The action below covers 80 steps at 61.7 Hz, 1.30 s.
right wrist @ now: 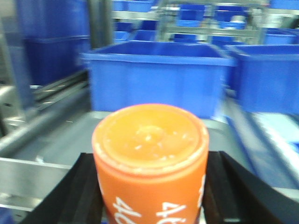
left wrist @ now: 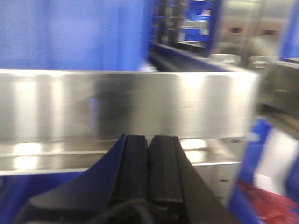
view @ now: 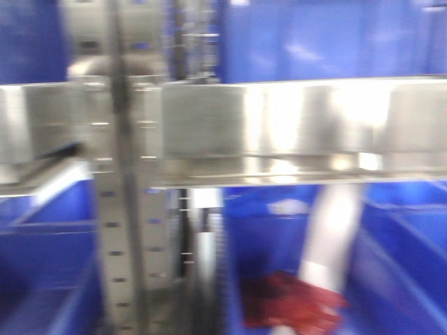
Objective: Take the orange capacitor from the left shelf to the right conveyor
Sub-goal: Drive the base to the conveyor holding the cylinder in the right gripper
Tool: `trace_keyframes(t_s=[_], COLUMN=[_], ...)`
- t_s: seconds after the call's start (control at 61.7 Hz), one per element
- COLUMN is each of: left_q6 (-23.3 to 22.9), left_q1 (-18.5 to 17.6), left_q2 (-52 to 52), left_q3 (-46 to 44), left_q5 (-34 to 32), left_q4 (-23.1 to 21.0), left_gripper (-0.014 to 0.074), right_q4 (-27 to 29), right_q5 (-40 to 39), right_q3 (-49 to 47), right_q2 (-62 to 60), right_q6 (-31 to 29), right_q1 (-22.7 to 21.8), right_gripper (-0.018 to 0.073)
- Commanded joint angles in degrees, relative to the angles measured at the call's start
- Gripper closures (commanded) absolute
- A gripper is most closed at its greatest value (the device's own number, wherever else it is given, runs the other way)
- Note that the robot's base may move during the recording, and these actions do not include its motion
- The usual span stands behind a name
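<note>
Our right gripper (right wrist: 151,186) clamps the capacitor (right wrist: 150,163), its long axis upright, flat end up; left gripper (left wrist: 149,154) pressed together near the shelf (left wrist: 126,105).

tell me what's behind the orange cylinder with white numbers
A blue plastic bin stands behind the orange cylinder with white numbers, another blue bin beside it. The cylinder covers the grey surface just behind it; the bin's inside is hidden.
</note>
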Motion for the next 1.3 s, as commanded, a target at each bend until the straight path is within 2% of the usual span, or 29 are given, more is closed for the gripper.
trace_keyframes(t_s=[0.0, 1.28], left_q6=[-0.1, -0.1], left_q1=[0.1, 0.1], left_q2=[-0.7, -0.7], left_q3=[-0.1, -0.1], left_q5=[-5.1, -5.1], left_q4=[-0.2, -0.2], left_gripper=[0.0723, 0.0723], right_q4=[-0.5, -0.5], right_q5=[-5.1, -5.1], right_q3=[-1.3, -1.3], right_q2=[0.6, 0.6], right_q6=[-0.5, -0.5], right_q1=[0.1, 0.1], right_gripper=[0.0438, 0.0438])
